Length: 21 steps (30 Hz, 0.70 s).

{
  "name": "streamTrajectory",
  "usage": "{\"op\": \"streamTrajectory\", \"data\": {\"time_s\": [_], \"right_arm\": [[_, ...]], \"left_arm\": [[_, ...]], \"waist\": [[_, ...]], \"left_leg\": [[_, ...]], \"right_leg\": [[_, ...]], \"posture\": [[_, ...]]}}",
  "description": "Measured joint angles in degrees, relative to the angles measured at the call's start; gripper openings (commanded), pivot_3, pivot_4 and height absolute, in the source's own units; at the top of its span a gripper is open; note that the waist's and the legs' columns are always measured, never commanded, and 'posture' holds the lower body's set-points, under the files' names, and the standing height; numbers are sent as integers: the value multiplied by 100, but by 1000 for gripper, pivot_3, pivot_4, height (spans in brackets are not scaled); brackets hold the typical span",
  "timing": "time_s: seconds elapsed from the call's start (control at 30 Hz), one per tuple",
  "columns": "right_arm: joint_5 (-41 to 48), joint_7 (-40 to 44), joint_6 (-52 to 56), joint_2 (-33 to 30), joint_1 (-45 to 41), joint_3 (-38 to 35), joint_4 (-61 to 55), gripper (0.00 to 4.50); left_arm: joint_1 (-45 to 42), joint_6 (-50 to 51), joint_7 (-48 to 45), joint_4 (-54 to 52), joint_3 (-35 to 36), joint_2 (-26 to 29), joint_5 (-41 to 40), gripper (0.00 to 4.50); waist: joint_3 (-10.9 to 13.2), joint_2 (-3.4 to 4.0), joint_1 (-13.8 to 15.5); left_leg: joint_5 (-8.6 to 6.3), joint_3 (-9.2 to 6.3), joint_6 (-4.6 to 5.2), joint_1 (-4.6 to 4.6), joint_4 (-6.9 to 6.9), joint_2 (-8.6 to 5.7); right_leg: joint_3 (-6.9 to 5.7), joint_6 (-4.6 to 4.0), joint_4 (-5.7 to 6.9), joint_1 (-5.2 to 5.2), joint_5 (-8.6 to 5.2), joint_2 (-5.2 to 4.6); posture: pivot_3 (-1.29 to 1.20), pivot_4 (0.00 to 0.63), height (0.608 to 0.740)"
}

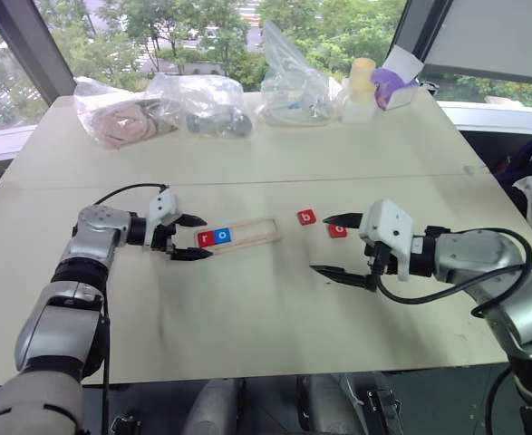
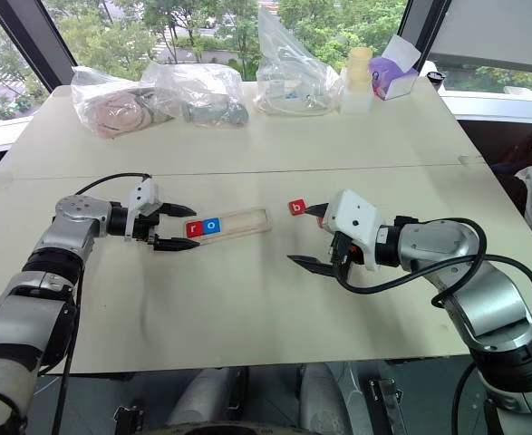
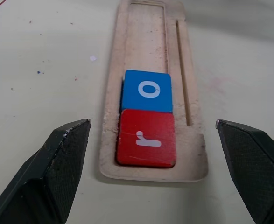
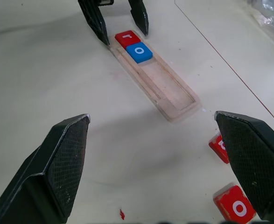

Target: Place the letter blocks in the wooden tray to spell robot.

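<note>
Wooden tray [image 1: 247,234] long axis left-right, far end angled slightly away.

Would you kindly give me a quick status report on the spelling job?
Left gripper open at the wooden tray end. Right gripper open, empty. Red r, blue o seated. Red b and red o loose on table. Nothing in the way.

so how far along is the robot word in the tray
Done: the red r block and blue o block sit side by side at one end of the wooden tray. In hand: nothing; the left gripper is open around the tray's r end, and the right gripper is open above the table. Left: the red b block and a red o block lie loose on the table; I can't spot a t.
</note>
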Motion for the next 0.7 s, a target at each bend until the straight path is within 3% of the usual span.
{"op": "streamTrajectory", "data": {"time_s": [0.7], "right_arm": [[68, -143, 103, -5, -1, 0, -111, 4435]], "left_arm": [[-29, -751, 346, 490, 16, -57, 408, 4500]], "waist": [[-1, 0, -22]], "left_leg": [[-2, -4, 4, 3, 73, 2]], "right_leg": [[0, -1, 80, 1, -1, 4]], "posture": [[0, 150, 740]]}}
